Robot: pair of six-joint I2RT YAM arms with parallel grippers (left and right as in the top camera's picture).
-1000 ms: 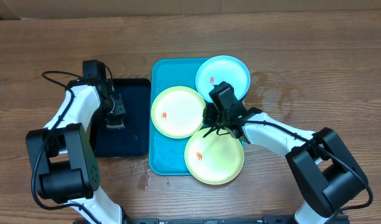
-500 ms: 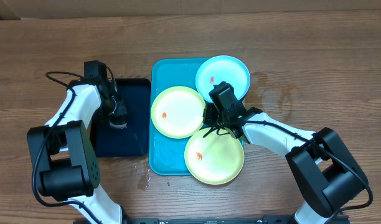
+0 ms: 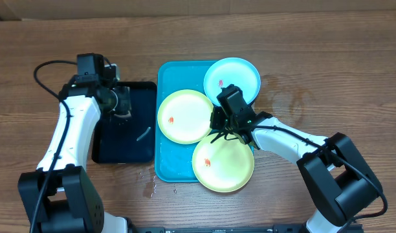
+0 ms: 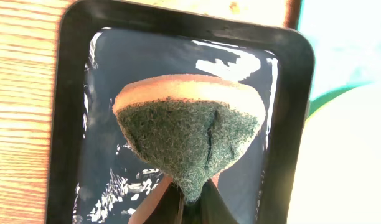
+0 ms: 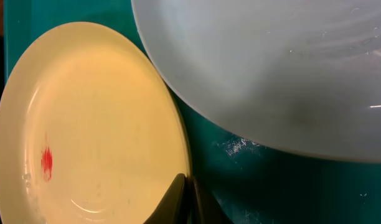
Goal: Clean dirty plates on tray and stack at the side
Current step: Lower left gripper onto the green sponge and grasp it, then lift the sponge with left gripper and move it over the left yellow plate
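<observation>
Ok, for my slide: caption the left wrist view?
Left gripper pinches a green-faced sponge over the wet black tray.

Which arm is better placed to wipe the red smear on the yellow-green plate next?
Left, probably. The left pincer grips the sponge over the black tray; the right pincer is shut on the rim of the yellow-green plate, so it can only steady it.

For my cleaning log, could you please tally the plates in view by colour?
Yellow-green plates: 2
Light cyan plate: 1
Total: 3
</observation>
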